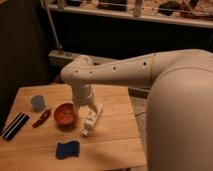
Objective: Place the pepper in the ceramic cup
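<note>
The hand [88, 127] hung beside the bowl [65, 114], open or closed I couldn't tell; the pepper [42, 118] lay beyond, awaiting pickup.

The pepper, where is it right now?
In the camera view the pepper lies on the left part of the table, in front of the ceramic cup and left of the orange-red bowl. The gripper hangs on the bowl's other side.

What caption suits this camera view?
Gripper well above the table near round orange-red bowl; slender dark red pepper lies apart from pale blue-grey ceramic cup.
</note>
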Motion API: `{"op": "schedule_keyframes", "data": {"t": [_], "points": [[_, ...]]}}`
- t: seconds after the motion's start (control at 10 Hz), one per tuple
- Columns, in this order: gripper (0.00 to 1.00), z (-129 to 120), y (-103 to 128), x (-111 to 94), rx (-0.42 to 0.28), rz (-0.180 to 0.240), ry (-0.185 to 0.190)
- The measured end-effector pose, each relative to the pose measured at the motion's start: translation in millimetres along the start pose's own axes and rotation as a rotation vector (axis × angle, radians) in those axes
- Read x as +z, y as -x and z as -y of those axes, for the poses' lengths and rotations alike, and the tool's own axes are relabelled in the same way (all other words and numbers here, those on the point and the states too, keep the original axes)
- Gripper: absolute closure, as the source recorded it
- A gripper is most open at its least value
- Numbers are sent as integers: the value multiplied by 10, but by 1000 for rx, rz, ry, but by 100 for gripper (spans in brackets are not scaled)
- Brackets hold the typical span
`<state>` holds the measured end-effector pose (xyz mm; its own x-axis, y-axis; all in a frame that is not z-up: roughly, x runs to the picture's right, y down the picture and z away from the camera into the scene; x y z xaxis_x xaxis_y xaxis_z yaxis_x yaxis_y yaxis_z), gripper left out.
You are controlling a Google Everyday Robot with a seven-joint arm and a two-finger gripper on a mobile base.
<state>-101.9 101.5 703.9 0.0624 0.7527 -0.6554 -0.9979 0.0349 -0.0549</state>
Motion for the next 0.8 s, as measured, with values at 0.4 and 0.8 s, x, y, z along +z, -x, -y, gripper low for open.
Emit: {"op": "schedule_keyframes", "data": {"t": [0.4,0.8], "points": [[35,-253,113,-6,-18,19,45],[35,-874,345,-95,-161,66,69]]}}
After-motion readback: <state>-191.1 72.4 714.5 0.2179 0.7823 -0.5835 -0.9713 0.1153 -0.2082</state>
